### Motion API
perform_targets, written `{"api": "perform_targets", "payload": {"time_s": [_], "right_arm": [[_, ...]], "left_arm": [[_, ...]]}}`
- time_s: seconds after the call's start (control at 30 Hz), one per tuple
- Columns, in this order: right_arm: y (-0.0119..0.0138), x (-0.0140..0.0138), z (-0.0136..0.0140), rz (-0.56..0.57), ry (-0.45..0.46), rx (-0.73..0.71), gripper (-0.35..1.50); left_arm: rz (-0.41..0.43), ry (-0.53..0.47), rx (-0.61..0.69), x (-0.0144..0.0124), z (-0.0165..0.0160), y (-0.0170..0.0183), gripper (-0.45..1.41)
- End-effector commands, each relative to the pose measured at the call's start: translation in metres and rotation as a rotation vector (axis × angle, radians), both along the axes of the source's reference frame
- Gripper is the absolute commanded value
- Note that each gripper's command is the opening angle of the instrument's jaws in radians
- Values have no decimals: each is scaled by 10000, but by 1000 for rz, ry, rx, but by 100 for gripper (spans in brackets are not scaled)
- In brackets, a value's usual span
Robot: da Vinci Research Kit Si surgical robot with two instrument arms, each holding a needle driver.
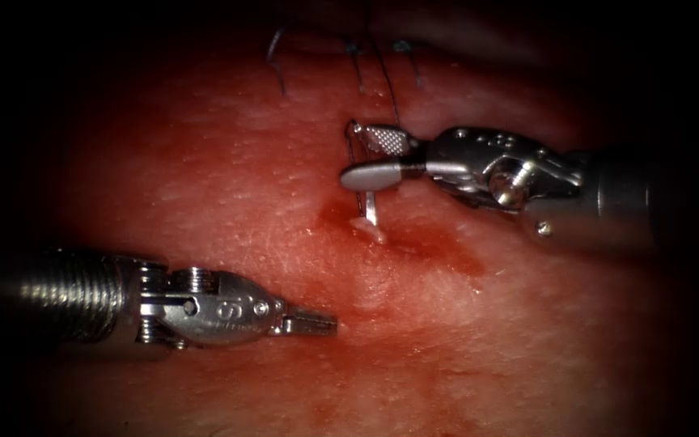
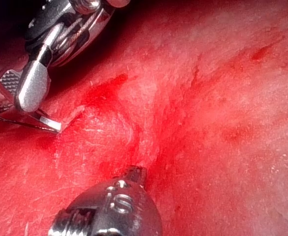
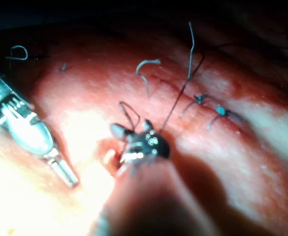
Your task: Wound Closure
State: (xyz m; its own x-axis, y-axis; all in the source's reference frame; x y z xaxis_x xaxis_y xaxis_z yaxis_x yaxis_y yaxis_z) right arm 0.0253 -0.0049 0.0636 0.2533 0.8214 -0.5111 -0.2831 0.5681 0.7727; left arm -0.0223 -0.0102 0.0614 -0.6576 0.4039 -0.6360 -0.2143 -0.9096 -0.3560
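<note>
the left arm's tool (image 1: 309, 323) lies low on the left of the tissue (image 1: 204, 186), well apart from the needle; its jaws are pressed together and hold nothing, the tip resting just over the tissue surface. in the left wrist view the same tool (image 2: 134, 173) points at a reddened fold of the tissue.

near the middle, the cut (image 1: 414, 251) runs as a dark red line smeared with red fluid (image 1: 446, 255). the needle (image 1: 370, 206) stands just left of the cut's upper end, its lower part going down into the tissue beside a small pale lump, its upper curve rising between the right tool's jaws.

the right arm's tool (image 1: 370, 158) comes in from the right with its jaws parted around the needle's upper curve, not clamped on it; whether either jaw touches it i cannot tell. dark thread (image 1: 383, 73) runs up from behind the tool's upper jaw toward the tied stitches (image 3: 210, 105) and cut thread ends (image 1: 275, 53) farther up the tissue.
</note>
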Motion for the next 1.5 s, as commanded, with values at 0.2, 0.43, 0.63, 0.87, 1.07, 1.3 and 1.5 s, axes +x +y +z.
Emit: {"api": "perform_targets", "payload": {"time_s": [0.2,0.43,0.63,0.87,1.07,1.3,1.5], "right_arm": [[-1,-5,1,13,-19,32,-35],[-4,-17,1,27,-34,50,-35],[-16,-20,9,136,27,296,-35],[-10,-29,16,219,145,495,-35],[-16,-28,21,262,163,694,-35],[-30,-15,16,226,222,779,-35],[-39,-8,10,235,245,931,-35]], "left_arm": [[1,-1,1,-6,5,-1,-23],[2,-1,0,-7,3,3,-23],[-37,-31,-37,-11,-11,20,-26],[-40,-21,-49,-8,6,17,-26],[-45,-13,-54,-5,16,17,-25],[-47,-13,-52,-7,17,19,-25],[-46,-13,-57,-7,27,17,-26]]}}
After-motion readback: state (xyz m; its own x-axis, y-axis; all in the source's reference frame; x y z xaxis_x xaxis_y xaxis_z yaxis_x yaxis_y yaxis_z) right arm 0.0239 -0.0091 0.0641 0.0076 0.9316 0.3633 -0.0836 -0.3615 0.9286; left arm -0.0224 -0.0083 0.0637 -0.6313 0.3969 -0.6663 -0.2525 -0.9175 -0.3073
